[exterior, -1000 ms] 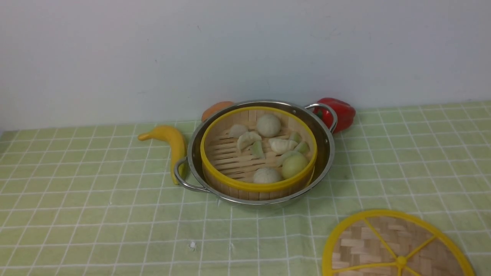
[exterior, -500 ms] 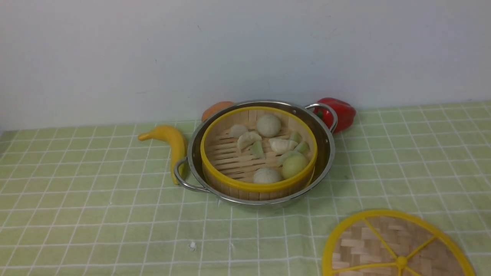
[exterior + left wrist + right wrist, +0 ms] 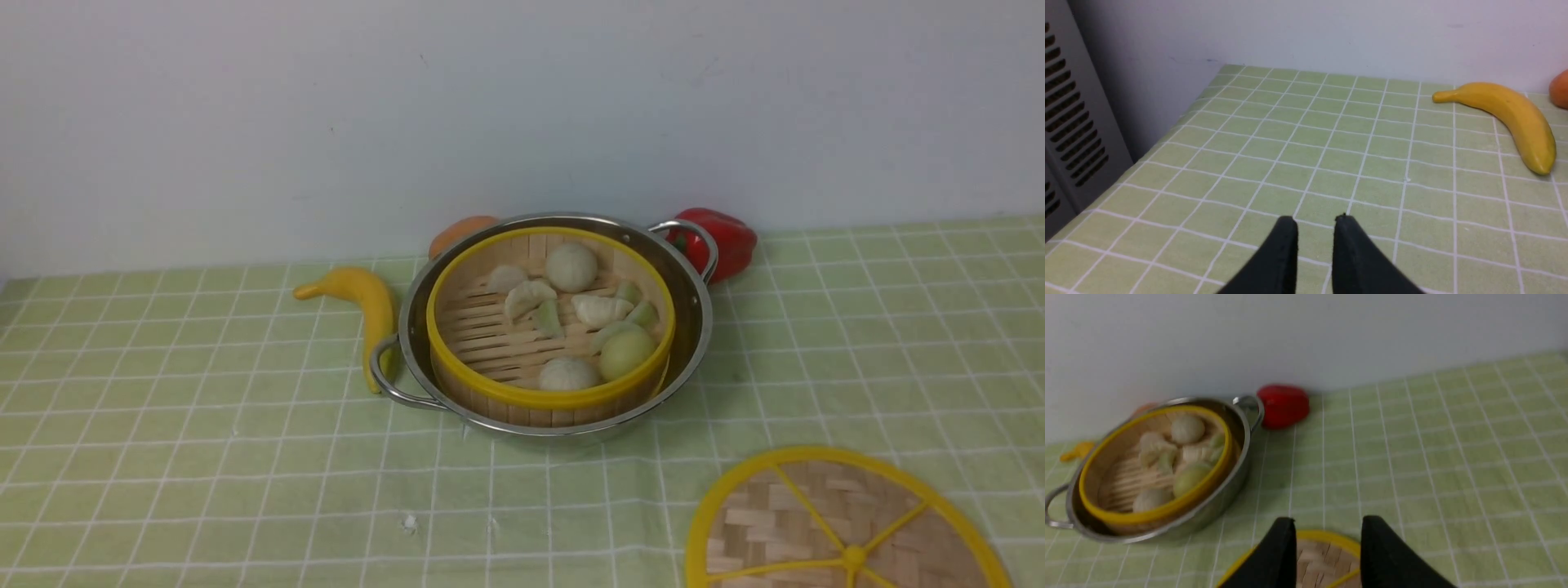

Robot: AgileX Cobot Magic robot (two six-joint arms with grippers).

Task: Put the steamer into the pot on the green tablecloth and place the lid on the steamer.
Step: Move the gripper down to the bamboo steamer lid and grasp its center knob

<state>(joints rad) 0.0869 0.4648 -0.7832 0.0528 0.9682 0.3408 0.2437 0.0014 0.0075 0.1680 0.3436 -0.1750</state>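
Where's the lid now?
Front view, near right corner: the round woven-bamboo lid with yellow rim lies on the green gridded tablecloth, nearer than the steel pot.

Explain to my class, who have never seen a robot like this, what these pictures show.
The machine has two arms. One picture looks forward from between them; the others come from cameras on each wrist. The left gripper and right gripper each show two dark fingertips, apart, holding nothing.

On the green tablecloth stands a steel pot with the bamboo steamer of buns and dumplings inside. Its woven lid lies nearer, to the right. A banana, a red pepper and something orange sit around the pot.
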